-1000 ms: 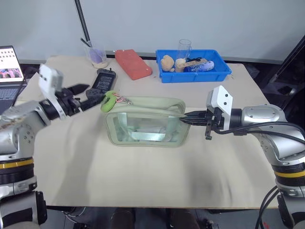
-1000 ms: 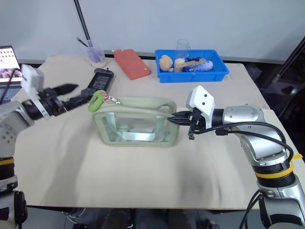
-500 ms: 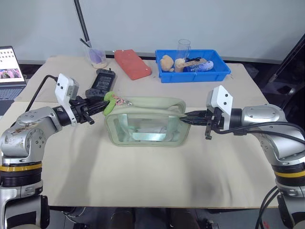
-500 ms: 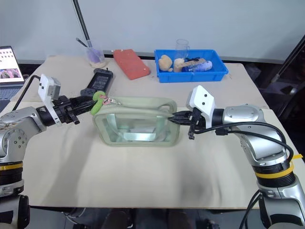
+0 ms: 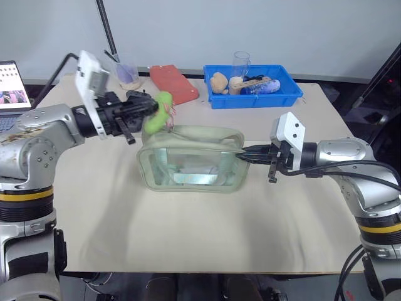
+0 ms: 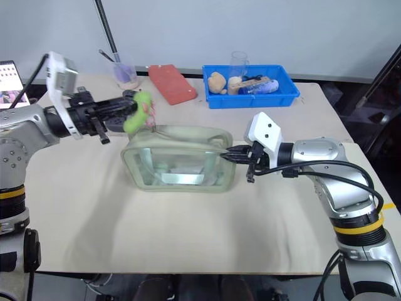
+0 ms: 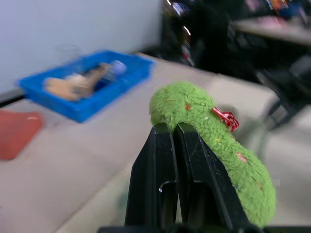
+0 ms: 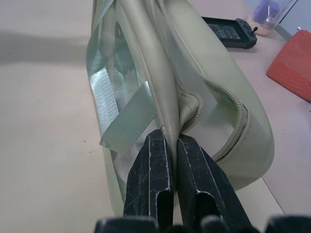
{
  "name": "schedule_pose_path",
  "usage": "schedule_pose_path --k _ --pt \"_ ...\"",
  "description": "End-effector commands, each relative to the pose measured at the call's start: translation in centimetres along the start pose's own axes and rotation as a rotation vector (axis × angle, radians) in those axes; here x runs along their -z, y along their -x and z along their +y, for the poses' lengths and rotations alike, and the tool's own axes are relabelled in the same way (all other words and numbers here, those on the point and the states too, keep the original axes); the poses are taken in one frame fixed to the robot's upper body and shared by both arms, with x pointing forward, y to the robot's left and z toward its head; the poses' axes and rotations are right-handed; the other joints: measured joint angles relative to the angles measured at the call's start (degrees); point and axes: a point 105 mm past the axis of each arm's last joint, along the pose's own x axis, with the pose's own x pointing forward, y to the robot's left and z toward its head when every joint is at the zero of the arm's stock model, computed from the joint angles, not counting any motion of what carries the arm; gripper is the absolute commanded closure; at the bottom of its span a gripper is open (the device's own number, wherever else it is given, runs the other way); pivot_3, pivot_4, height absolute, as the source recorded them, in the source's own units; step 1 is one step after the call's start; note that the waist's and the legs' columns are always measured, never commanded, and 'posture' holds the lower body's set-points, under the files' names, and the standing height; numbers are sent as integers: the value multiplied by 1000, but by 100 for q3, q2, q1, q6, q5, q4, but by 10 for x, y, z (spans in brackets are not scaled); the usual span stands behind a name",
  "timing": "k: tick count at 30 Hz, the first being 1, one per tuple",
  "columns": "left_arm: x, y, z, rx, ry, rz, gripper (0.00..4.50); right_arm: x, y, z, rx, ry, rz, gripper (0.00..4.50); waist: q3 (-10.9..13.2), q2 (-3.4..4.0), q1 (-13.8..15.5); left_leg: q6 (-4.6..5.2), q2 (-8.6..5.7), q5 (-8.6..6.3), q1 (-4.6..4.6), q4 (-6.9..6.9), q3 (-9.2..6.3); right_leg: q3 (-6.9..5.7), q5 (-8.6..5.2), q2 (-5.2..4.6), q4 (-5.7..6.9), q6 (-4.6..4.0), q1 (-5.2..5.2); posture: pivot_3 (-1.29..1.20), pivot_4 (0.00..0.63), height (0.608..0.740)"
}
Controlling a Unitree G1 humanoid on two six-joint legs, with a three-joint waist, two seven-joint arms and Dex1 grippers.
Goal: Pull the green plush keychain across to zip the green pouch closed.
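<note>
Left eye view: the green pouch point(image 5: 191, 159) lies at the middle of the tabletop point(image 5: 188, 232). The left gripper point(image 5: 150, 110) is raised above the pouch's left end, its fingers clenched on the green plush keychain point(image 5: 159, 114), which hangs clear of the tabletop. The right gripper point(image 5: 241, 154) meets the pouch's right end, fingers clenched on its fabric. Behind stand a blue bin point(image 5: 254, 86), a red block point(image 5: 174, 83), a black remote point(image 5: 135, 97) and a plastic cup point(image 5: 128, 73).

Left wrist view: both black fingers point(image 7: 192, 170) are pressed together with the fuzzy keychain point(image 7: 214, 145) pinched at their tips; a small red clip point(image 7: 224, 118) sits on the plush.

Right wrist view: the fingers point(image 8: 155, 179) are closed on a fold of the pouch point(image 8: 194, 92) at its end seam.
</note>
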Motion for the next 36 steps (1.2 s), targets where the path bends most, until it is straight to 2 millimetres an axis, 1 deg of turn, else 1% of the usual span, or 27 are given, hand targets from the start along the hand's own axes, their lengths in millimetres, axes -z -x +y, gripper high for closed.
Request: schedule_pose_path --k 1,4,6,7,8,9,10,11,12,13,14,15,17,21,24,26,28,31,34,35,36 --pt "7 -10 -3 32 -106 52 4415 -12 3 -5 33 53 -34 4500 0 0 0 0 0 0 0 0 0 0 -3 0 0 -6 0 0 150 740" --pt "8 -18 2 27 -131 44 4415 -12 3 -6 43 53 -36 4500 0 0 -1 0 0 0 -1 1 0 0 -7 0 0 -13 -1 0 150 740" --pt "3 -17 6 25 -141 28 3816 -11 4 -5 49 50 -35 4500 0 0 1 0 0 0 -1 1 0 0 -7 0 0 -12 -1 0 150 740" --pt "-1 -15 8 23 -147 19 3603 -11 4 -5 53 48 -34 4500 0 0 0 0 0 0 -2 1 -1 0 -6 0 -1 -10 -1 0 150 740" --pt "-6 -12 9 22 -148 11 3189 -10 4 -4 55 46 -34 4500 0 0 -2 1 0 0 -3 1 -1 0 -5 0 -1 -8 -1 0 150 740" --pt "-11 -7 10 24 -146 2 2536 -9 4 -4 55 44 -32 4500 0 0 -2 1 0 0 -4 1 -1 0 -2 0 -2 -4 -1 0 150 740" --pt "-13 -5 10 27 -144 -3 2270 -9 4 -3 55 43 -31 4500 0 0 -7 1 0 0 -4 1 -1 0 -2 0 -2 -2 -1 0 150 740" --pt "-18 1 10 28 -146 -3 1818 -8 5 -3 56 41 -30 4500 0 0 -10 1 0 0 -4 1 -1 0 -2 0 -2 -2 -2 0 150 740" --pt "-20 4 10 29 -148 -1 1269 -8 5 -3 56 40 -29 4500 0 0 -14 1 1 0 -3 1 -1 0 -2 0 -1 -1 -2 0 150 740" --pt "-24 11 13 20 -155 10 831 -7 5 -3 57 40 -26 4500 0 0 -22 1 1 0 -3 0 -1 0 -2 1 -1 -1 -2 0 150 740" --pt "-26 18 15 10 -162 23 290 -7 5 -4 58 40 -25 4500 0 0 -29 1 1 0 -3 0 -1 0 -2 1 0 -1 -3 0 150 740" --pt "-27 26 17 -1 -166 44 26 -6 5 -4 58 40 -24 4500 0 0 -32 1 1 0 -2 0 -1 0 -2 1 0 -2 -3 0 150 740" --pt "-23 37 19 -13 -166 85 26 -6 5 -5 58 41 -28 4500 0 0 -31 1 2 0 -1 0 -1 0 -6 1 2 -8 -4 0 150 740" --pt "18 53 12 -8 -175 224 26 -6 1 -5 55 37 -35 4500 -3 5 -24 1 1 -1 4 -2 4 1 -19 -5 1 -29 -1 0 150 740" --pt "31 53 1 23 -156 232 26 -7 1 -4 49 37 -37 4500 1 -1 -3 0 5 0 -1 -1 4 0 -20 -2 3 -35 -7 0 150 740" --pt "39 47 -5 36 -167 237 26 -8 1 -4 46 39 -38 4500 1 -2 27 0 4 0 -4 1 3 -1 -21 -4 1 -35 -7 0 150 740" --pt "45 40 -5 24 -185 231 26 -8 0 -4 43 40 -38 4500 1 -2 46 -1 1 0 -5 1 5 -1 -20 -8 -3 -35 -5 0 150 740" --pt "48 33 -6 18 -188 214 869 -9 -1 -5 38 44 -37 4500 1 -3 38 -1 1 0 -3 1 7 -1 -20 -8 -1 -35 -4 0 150 740" --pt "46 32 -7 23 -192 208 2284 -10 0 -5 35 48 -34 4500 1 -2 18 0 3 0 -3 0 5 -1 -20 -3 1 -35 -7 0 150 740" --pt "46 33 -7 22 -191 209 2634 -11 0 -5 35 49 -34 4500 1 -2 10 0 3 0 -3 0 5 -1 -20 -4 2 -35 -6 0 150 740" --pt "47 33 -7 23 -190 211 3175 -12 1 -6 35 51 -35 4500 1 -2 4 0 3 0 -3 0 5 -1 -20 -4 1 -35 -6 0 150 740"
